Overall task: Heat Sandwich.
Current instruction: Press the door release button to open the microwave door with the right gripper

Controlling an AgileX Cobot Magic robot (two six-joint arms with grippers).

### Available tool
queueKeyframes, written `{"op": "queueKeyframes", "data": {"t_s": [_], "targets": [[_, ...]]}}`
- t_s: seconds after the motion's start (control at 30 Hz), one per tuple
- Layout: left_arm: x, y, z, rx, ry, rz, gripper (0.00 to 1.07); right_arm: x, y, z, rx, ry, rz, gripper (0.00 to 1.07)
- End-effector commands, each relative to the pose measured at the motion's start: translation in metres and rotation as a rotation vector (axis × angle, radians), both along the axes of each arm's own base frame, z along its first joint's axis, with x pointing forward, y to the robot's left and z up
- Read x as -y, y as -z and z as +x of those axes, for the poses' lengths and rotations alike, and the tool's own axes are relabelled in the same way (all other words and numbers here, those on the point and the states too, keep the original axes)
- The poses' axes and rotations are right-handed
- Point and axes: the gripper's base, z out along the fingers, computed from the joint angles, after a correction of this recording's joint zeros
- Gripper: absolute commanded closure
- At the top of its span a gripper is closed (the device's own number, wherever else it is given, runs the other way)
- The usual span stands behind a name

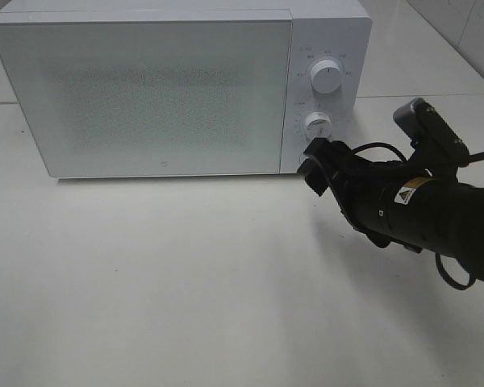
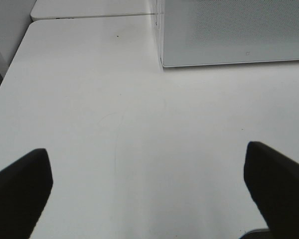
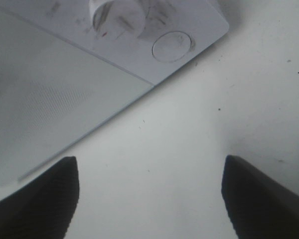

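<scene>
The white microwave (image 1: 145, 89) stands at the back of the table with its door shut. The sandwich and its pink plate are out of view in every frame. My right gripper (image 1: 315, 165) is open and empty, just in front of the microwave's lower right corner, below the lower knob (image 1: 317, 125). In the right wrist view the right gripper (image 3: 149, 199) faces the control panel's round button (image 3: 171, 46) and the door's lower edge (image 3: 50, 99). My left gripper (image 2: 149, 189) is open and empty above bare table, with the microwave's front left corner (image 2: 234, 30) ahead. It does not show in the exterior view.
The microwave's upper knob (image 1: 328, 78) sits above the lower one. The white table (image 1: 185, 282) stretches in front of the microwave. A second table edge (image 2: 89, 10) joins at the far left.
</scene>
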Motion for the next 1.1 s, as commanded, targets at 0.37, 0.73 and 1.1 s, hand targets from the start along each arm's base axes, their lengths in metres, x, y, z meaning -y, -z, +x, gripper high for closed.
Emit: {"op": "queueKeyframes", "data": {"t_s": [0.37,0.73,1.1], "targets": [[0.001,0.001,-0.004,0.023,0.000,-0.012,0.05,-0.013,-0.046,-0.022,-0.022,-0.680,-0.476,0.31],[0.001,0.001,-0.004,0.023,0.000,-0.012,0.05,-0.007,-0.079,-0.044,-0.136,-0.945,-0.609,0.31],[0.001,0.001,-0.004,0.023,0.000,-0.012,0.05,0.024,-0.126,-0.087,-0.158,-1.041,-0.679,0.31]]}}
